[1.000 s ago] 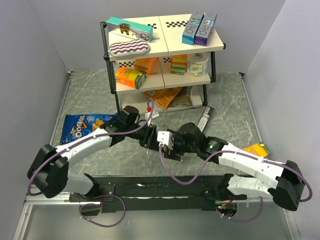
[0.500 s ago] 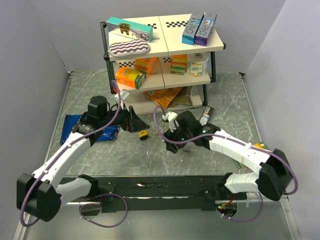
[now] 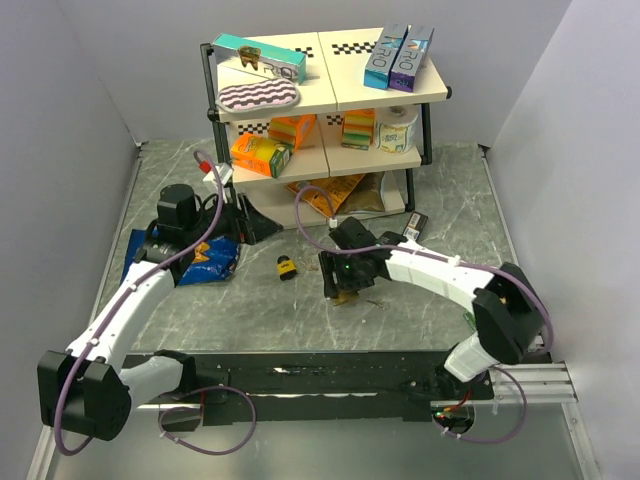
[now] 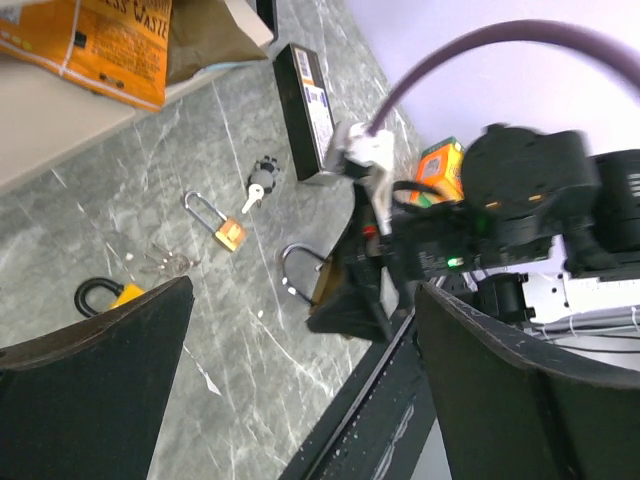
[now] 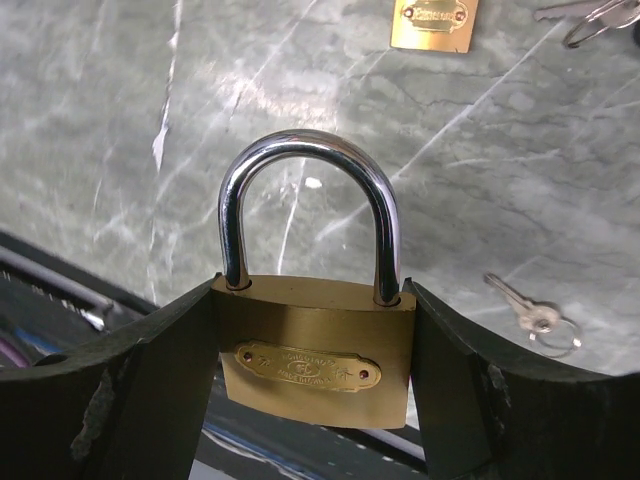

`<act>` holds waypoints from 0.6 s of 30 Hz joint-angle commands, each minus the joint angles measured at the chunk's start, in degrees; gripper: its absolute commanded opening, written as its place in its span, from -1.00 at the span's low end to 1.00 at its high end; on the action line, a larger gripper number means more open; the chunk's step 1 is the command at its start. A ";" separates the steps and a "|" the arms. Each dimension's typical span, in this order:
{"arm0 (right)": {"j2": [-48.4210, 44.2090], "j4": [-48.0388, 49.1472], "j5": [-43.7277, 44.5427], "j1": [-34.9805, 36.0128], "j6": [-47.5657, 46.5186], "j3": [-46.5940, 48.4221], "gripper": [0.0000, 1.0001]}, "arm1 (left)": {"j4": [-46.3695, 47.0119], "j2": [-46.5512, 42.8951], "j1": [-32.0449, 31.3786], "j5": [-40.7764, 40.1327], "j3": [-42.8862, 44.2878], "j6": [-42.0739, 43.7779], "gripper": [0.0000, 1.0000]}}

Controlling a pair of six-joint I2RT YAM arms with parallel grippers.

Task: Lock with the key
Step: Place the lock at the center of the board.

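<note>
Three padlocks show. The right gripper (image 5: 312, 385) is squeezed tight on one brass padlock (image 5: 315, 350) in the middle of its view, a second brass padlock (image 5: 434, 22) lies at the top edge, and a yellow padlock (image 4: 108, 296) lies at the lower left of the left wrist view. One key (image 5: 528, 316) lies at the lower right beside the held one, and the left gripper (image 4: 304, 288) is wide open, holding nothing.

Padlock (image 5: 315, 365) between right fingers (image 5: 120, 400); key (image 5: 535, 315) on table (image 5: 100, 120) nearby.
</note>
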 commanded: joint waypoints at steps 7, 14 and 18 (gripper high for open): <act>5.50 -0.17 1.24 0.69 9.44 2.67 -1.00 | 4.61 0.08 1.59 0.69 0.97 -1.67 0.93; 10.33 0.10 -0.52 -0.10 10.41 2.41 -1.00 | 5.75 1.04 2.55 2.01 0.54 -3.07 0.93; 12.44 -0.52 -1.40 -0.81 11.55 2.32 -0.95 | 5.05 0.96 2.99 2.28 1.23 -2.46 0.93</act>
